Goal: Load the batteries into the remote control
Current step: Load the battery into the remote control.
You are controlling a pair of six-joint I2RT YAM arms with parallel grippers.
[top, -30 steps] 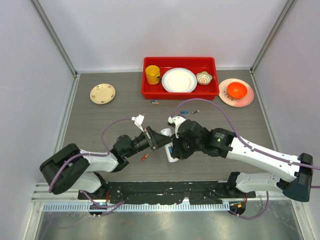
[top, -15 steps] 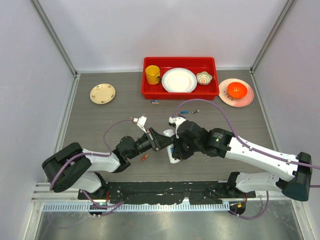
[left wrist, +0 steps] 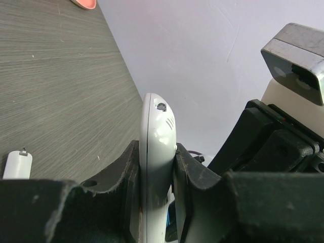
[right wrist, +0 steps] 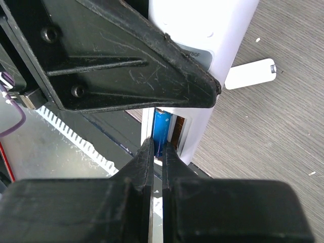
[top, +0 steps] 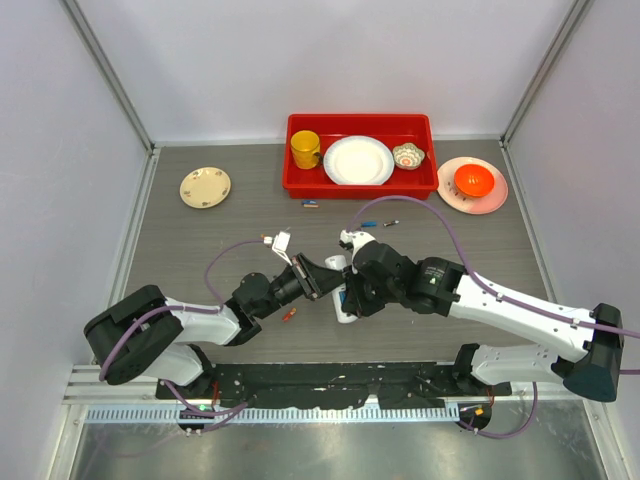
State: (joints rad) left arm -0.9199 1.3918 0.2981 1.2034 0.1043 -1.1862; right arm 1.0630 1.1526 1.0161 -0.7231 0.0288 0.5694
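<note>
the grey table is carrying everything, its matt top showing a fine wood-like grain. over its middle the two arms are meeting. the left gripper is clamping the remote control by its broad faces and presenting it on edge, with the open back turned toward the right gripper.

i am judging the loading as partly done. a blue battery is lying lengthwise in the recessed slot, while the bay beside it is looking bare and brownish. the right gripper's fingers are drawn together almost to touching, with their tips resting at the near end of that battery; i cannot tell whether they are nipping it or only nudging it home. more cells are waiting on the table: a red-orange battery just below the left gripper, a loose blue battery near the red tray, and a dark battery behind the right wrist. the cover plate is lying flat on the table, so closing the back is also looking undone.

the remote is showing smooth, glossy white plastic with a rounded end, small slits and a tiny hole. the gripper fingers are looking like matt black wedges, scuffed and scratched. the cover is a small, flat white rectangle with a tiny tab at one end. the seated battery is a slim, shiny cylinder.
</note>
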